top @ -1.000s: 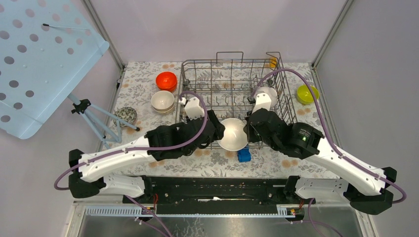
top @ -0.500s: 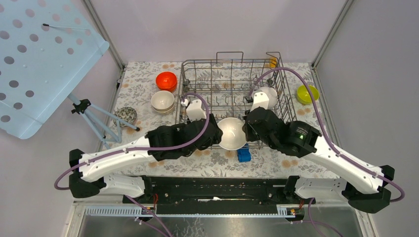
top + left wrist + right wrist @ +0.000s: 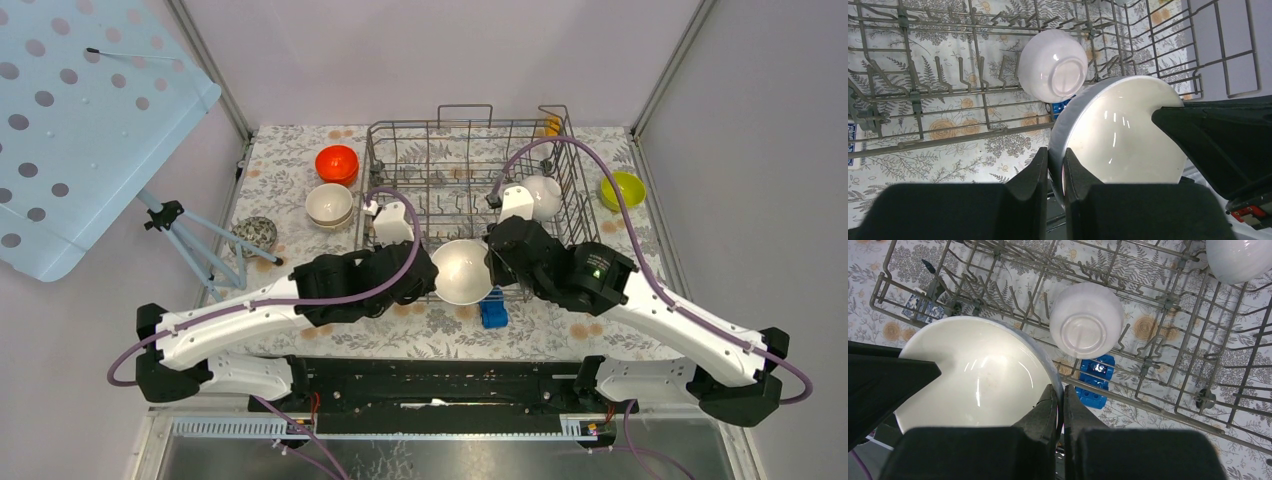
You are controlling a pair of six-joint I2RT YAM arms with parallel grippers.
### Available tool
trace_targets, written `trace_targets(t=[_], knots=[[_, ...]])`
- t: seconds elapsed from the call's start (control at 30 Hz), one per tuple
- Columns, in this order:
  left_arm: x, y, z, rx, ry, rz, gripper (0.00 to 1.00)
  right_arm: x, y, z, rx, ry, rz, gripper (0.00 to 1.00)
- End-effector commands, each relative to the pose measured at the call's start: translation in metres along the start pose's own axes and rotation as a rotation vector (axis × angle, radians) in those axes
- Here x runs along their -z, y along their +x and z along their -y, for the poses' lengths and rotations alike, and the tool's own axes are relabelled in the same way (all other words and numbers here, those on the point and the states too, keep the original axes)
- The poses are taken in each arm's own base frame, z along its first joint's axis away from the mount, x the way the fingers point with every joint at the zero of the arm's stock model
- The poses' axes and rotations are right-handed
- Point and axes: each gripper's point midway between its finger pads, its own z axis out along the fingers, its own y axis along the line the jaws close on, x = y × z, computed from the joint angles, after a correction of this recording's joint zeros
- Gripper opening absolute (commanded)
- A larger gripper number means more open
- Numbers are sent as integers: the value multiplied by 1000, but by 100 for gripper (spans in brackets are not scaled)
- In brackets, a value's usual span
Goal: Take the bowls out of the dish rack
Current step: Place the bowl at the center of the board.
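The left gripper (image 3: 1055, 156) is clenching the left rim of a glossy white round bowl (image 3: 462, 272), with one finger inside and one outside. That bowl is hanging directly between the two grippers, just right of the left one and just left of the right one. It is sitting mouth up over the near edge of the large grey wire dish rack (image 3: 468, 122), and being round it is offering no long axis. The right gripper (image 3: 1059, 392) is pinching the opposite rim. Both arms are therefore equally near, and I judge one is needing to let go before the bowl can travel.

Counting:
- **Beyond and left of the left gripper:** one orange-red bowl (image 3: 337, 163) is showing, and a beige stack (image 3: 329, 205) is looking like two.
- **White:** there are three, one held and two lying in the rack beyond the grippers: an upturned white bowl (image 3: 1087, 326) and a second white bowl (image 3: 541, 195).
- **Beyond and right of the right gripper:** one yellow-green bowl (image 3: 621, 190) is sitting.
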Motion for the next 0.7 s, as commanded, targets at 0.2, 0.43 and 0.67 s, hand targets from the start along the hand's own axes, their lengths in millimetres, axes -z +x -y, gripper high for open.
trace_targets(t=[0.2, 0.43, 0.67], knots=[[1, -9, 9, -9, 37, 30, 0, 10, -26, -5, -9, -13, 62, 17], [2, -12, 13, 6, 50, 36, 0, 6, -20, -4, 27, 2, 28, 9], [5, -12, 16, 19, 85, 38, 16, 8, -27, 5, 22, 46, 66, 0]])
